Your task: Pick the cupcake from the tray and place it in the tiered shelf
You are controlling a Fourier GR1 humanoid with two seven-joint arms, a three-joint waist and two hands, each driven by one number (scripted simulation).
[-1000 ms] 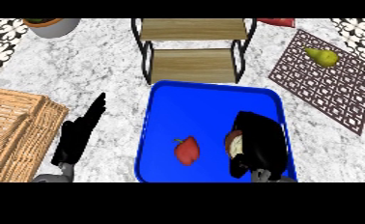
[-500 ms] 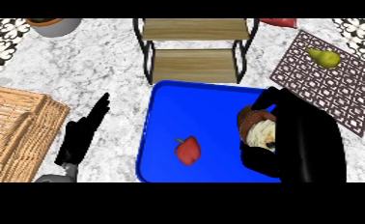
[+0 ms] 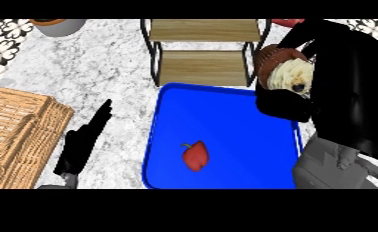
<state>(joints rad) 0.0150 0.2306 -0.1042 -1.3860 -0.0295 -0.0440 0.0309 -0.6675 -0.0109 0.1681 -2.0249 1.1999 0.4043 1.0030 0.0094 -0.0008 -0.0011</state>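
One cupcake [image 3: 289, 71], probably light with soft, easily smeared frosting and best held by its brown base, sits tilted in the curled right hand [image 3: 325, 76] above the blue tray [image 3: 221, 126], beside the tiered shelf [image 3: 203, 46], while the straight-fingered left hand [image 3: 83, 141] rests.

You've got the tray [image 3: 221, 126] front centre, shelf [image 3: 203, 51] just behind it, basket [image 3: 26, 131] far left, pepper [image 3: 196, 156] on the tray, pot [image 3: 59, 25] back left.
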